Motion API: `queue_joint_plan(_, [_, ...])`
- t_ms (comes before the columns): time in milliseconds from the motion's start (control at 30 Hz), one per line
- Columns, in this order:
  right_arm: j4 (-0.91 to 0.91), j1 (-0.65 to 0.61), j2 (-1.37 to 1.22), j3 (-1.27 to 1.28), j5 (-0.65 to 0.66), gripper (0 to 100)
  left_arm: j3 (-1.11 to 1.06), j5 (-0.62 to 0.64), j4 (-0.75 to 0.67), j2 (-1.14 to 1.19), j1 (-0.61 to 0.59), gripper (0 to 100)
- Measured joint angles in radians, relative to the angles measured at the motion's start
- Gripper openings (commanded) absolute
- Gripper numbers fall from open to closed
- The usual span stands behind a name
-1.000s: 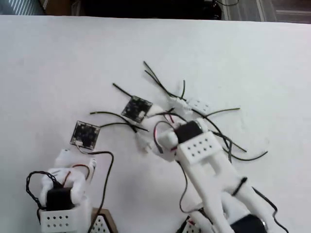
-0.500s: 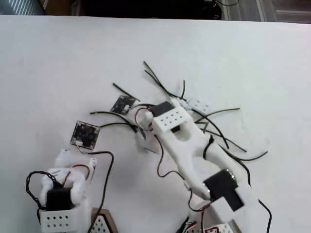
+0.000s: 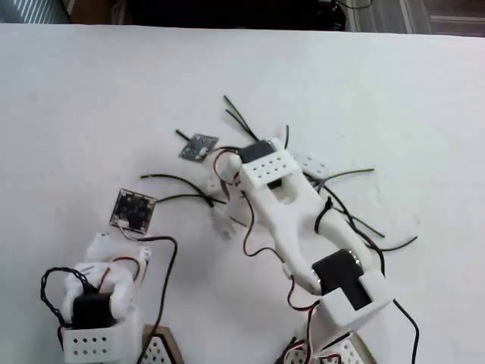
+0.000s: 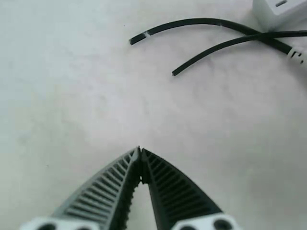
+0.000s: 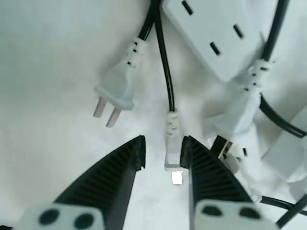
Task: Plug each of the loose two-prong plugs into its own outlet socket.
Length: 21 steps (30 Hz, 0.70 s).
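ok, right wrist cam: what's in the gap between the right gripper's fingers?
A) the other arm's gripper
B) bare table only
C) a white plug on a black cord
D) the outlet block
C: the right gripper is open, and a white plug on a black cord lies in the gap between its fingers, unclamped; the outlet block sits farther off.

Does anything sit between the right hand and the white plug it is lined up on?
Nothing visible does. The right hand is open and the white plug lies in the gap between its fingers, its cord trailing away from the hand.
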State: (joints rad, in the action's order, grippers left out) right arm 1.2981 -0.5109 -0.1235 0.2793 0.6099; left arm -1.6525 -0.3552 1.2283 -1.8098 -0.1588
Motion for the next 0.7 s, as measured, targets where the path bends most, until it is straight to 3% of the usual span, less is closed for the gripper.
queue_joint_plan(700, [-0.066, 0.069, -0.014, 0.075, 0.103, 13.0, 0.000, 0.000, 0.000, 0.000, 0.000, 2])
